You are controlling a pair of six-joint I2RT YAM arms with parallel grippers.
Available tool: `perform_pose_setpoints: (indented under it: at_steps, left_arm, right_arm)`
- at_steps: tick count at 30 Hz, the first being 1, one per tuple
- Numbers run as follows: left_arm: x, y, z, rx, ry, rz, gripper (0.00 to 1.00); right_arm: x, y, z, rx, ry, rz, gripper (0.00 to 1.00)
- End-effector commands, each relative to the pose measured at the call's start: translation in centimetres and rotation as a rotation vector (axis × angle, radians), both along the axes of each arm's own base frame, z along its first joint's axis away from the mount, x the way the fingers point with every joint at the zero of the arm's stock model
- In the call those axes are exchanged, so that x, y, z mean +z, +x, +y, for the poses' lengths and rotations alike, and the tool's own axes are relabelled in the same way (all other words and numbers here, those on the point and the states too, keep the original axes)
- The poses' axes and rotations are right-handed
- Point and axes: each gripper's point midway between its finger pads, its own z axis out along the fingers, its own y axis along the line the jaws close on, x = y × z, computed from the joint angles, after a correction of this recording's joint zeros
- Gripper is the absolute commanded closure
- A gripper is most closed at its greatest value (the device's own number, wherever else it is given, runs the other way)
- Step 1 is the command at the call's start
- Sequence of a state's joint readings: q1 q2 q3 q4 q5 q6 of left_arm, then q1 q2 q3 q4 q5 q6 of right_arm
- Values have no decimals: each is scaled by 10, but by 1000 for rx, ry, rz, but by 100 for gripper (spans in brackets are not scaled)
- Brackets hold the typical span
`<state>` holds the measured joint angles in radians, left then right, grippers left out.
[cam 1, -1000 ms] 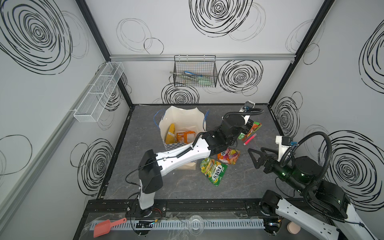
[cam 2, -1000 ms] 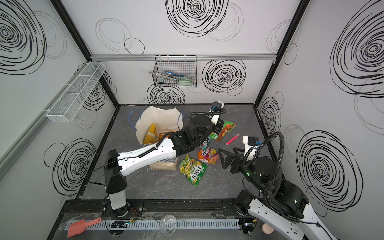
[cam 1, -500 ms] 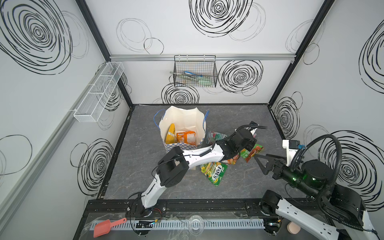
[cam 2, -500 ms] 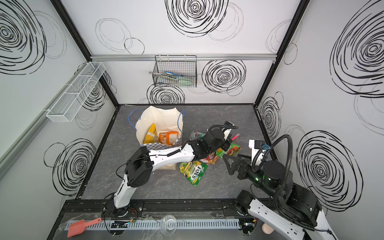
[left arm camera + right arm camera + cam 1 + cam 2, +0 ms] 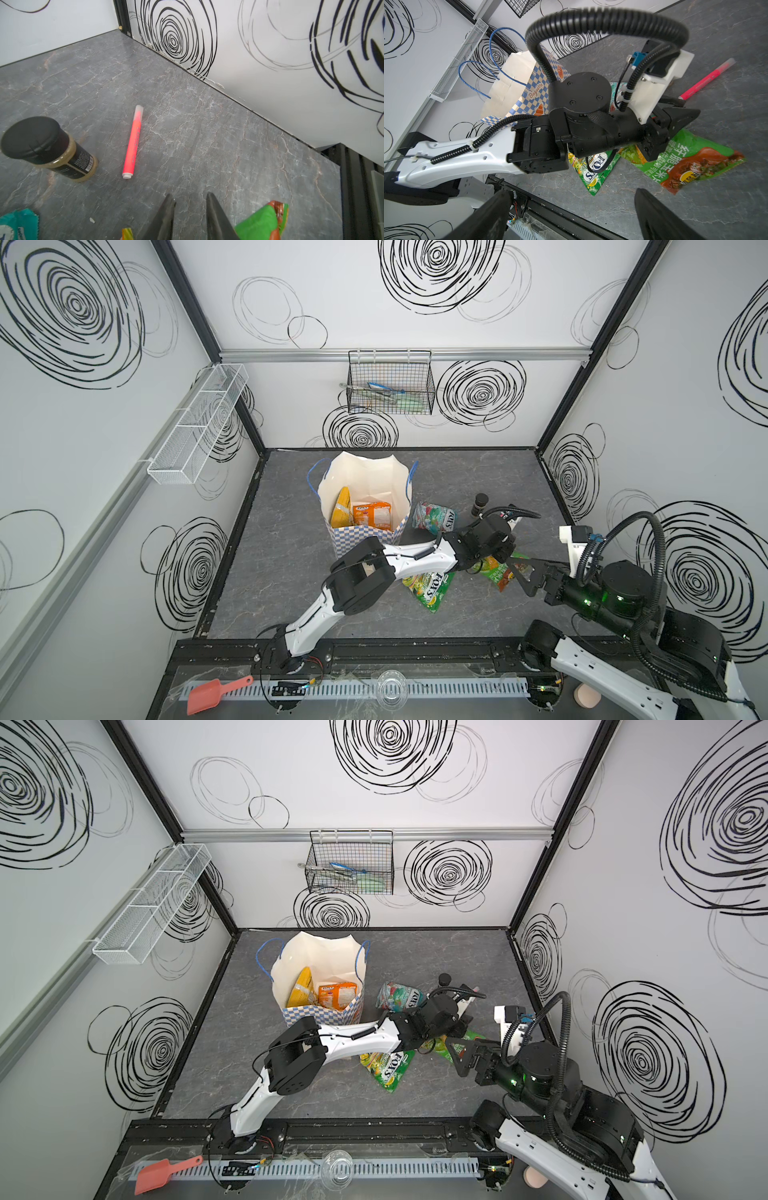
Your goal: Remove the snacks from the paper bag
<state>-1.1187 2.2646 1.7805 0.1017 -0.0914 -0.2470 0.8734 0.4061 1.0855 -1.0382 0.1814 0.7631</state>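
Swirl-marked white walls (image 5: 374, 302), grey marbled floor (image 5: 282, 556) — wire basket (image 5: 390, 383)

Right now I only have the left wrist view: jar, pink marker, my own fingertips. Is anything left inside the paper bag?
Observer: Yes. In both top views a yellow-gold packet and an orange packet sit inside the paper bag.
Operator: Where is the right gripper?
Observer: The right gripper is open, pointing at the green packet.
Operator: Is the bag upright?
Observer: Yes, it is upright with its mouth open, and a teal packet lies beside it.
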Motion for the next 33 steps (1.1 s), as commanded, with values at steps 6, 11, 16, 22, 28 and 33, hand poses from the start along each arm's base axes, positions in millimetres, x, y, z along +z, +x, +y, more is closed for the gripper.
perform_pose_setpoints:
  at_steps: [6,11,16,22,28,33]
  left_arm:
    - [114,14,20,11,-146,-65,39]
    - [159,14,38,2,-200,-74,32]
    - [176,12,47,-19,-203,-101,23]
    - [89,35,41,18,-24,-17,14]
    - [86,27,36,-68,-31,58,4]
    - [110,24,46,-82,-143,118,4]
  right_arm:
    - [1,2,0,-15,13,5,3]
    - [8,4,3,-12,34,-13,3]
    - [13,8,11,-3,49,-20,3]
    - [10,11,18,11,56,-14,3]
    - [-8,15,5,-55,7,-7,3]
    - [-35,32,-3,-144,-55,-53,3]
